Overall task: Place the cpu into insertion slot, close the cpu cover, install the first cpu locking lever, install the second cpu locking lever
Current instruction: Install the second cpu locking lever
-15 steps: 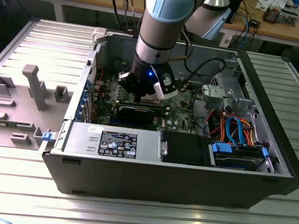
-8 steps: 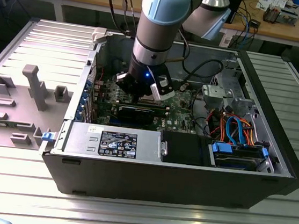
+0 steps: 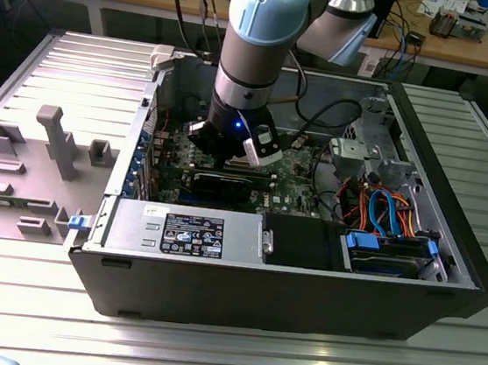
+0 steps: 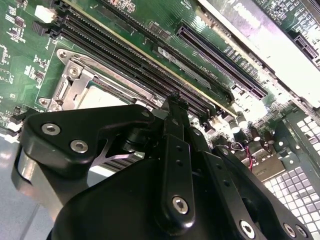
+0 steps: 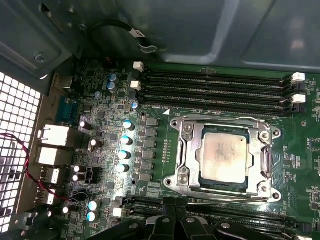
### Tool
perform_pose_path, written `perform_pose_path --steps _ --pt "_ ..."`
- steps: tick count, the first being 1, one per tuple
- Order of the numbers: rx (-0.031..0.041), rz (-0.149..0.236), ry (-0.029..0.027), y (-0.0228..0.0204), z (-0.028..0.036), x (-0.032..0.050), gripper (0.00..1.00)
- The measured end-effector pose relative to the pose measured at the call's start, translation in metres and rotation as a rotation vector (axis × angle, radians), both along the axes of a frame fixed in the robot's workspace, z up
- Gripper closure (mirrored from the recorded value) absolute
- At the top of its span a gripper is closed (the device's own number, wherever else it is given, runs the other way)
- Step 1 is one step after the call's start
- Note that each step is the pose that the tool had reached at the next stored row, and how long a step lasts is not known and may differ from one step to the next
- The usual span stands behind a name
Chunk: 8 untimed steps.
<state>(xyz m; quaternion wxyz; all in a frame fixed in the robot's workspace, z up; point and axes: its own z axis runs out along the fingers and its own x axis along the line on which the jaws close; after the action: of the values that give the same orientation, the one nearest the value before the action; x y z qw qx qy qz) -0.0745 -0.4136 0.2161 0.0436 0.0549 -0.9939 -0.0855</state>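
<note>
Exterior view: arm reaches down into the open computer case (image 3: 286,275), gripper (image 3: 228,165) low over the green circuit board (image 3: 294,166), at about twelve o'clock from the black expansion card (image 3: 226,183).

Second wrist view: gripper's black fingers (image 4: 175,125) pressed together, nothing between them, tips just over the memory slots (image 4: 125,55). Insertion slot (image 4: 75,85) lies at ten o'clock from the tips, partly hidden behind the gripper body.

First wrist view: cpu (image 5: 224,156), square with dull silvery-grey top, sits flat inside the insertion slot. Cpu cover (image 5: 225,125), thin shiny frame, lies closed around the chip. Fingertips sit at half past seven from the socket, over a memory slot.
</note>
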Motion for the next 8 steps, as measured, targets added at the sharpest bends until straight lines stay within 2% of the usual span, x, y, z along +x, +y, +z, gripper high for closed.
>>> perform_pose_path --steps 8 --pt "0.0035 0.0 0.0 0.0 0.0 0.0 0.89"
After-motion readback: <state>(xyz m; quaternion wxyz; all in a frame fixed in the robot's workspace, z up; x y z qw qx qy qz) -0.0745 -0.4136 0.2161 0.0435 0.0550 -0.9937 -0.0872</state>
